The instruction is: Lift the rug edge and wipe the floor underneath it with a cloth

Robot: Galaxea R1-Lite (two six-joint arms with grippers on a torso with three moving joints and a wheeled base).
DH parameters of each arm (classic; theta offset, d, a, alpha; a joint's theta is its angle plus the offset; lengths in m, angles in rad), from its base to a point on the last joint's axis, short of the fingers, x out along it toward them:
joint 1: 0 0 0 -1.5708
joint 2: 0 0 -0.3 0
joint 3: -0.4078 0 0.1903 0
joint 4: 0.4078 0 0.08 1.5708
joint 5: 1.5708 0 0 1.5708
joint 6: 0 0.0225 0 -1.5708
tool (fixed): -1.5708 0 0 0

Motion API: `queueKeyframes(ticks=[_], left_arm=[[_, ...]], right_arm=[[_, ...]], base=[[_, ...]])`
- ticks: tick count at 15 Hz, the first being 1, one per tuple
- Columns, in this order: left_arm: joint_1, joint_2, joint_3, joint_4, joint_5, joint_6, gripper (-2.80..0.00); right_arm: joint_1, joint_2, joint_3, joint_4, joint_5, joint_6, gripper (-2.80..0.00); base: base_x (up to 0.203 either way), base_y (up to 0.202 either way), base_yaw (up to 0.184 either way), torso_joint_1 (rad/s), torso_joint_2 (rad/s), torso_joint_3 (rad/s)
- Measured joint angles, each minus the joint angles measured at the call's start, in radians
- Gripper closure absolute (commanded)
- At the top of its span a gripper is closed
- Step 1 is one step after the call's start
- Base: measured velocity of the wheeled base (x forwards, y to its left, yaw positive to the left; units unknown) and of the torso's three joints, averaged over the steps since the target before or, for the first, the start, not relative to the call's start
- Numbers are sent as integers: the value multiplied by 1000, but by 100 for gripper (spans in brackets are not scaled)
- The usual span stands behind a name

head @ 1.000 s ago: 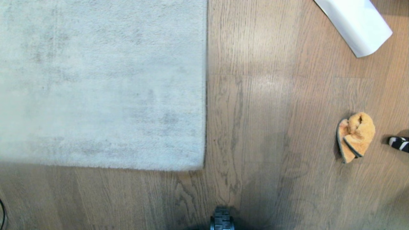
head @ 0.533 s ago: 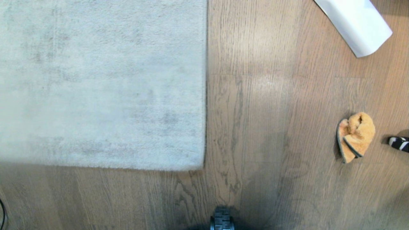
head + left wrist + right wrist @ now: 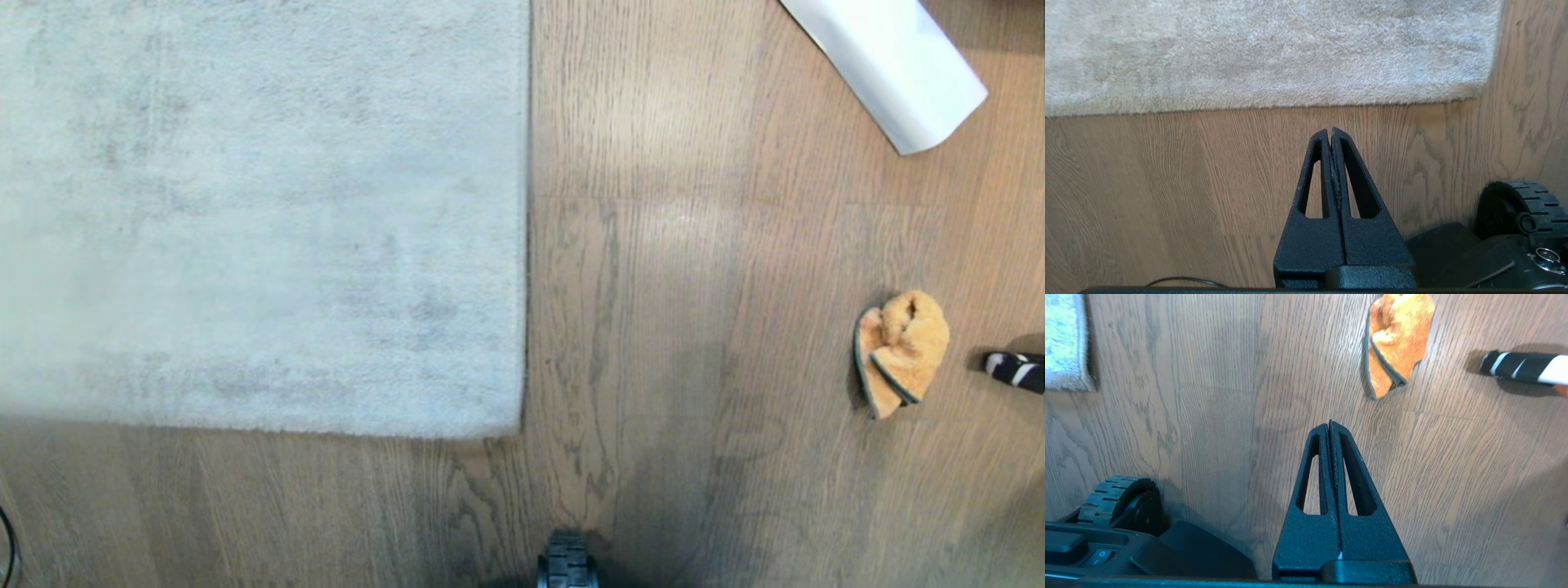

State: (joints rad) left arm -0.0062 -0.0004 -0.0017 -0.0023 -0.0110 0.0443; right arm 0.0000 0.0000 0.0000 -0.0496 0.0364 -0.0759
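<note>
Grey short pile fills the head view's left: the rug edge point(image 3: 522, 245) runs straight away from the robot to a square corner near its base, lying flat on the floor point(image 3: 653, 327), brown-grey wood-grain planks with dark grain lines. Well to the right lies the cloth point(image 3: 900, 353), a crumpled orange-tan fuzzy rag with dark trim, beside a black-and-white striped object point(image 3: 1015, 369). A white rolled sheet point(image 3: 890, 69) sits farther off. Neither arm shows here; only the base's front wheel point(image 3: 567, 562).

Left wrist view: the left gripper point(image 3: 1330, 130) is fully closed, holding nothing, above bare planks, with the rug's near border point(image 3: 1274, 104) stretching crosswise ahead of its tips.

Right wrist view: the right gripper point(image 3: 1329, 424) is likewise closed and empty. The cloth point(image 3: 1396, 343) lies ahead and slightly to its outer side, well apart, its long axis roughly in line with the fingers. So the right arm looks nearer the cloth, the left nearer the rug.
</note>
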Motion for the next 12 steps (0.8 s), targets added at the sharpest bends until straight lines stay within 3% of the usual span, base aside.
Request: queueKeyframes(ticks=[12], left_arm=[[0, 0, 0, 0, 5, 0, 0]], right_arm=[[0, 0, 0, 0, 0, 0, 0]], base=[[0, 0, 0, 2, 2, 199]])
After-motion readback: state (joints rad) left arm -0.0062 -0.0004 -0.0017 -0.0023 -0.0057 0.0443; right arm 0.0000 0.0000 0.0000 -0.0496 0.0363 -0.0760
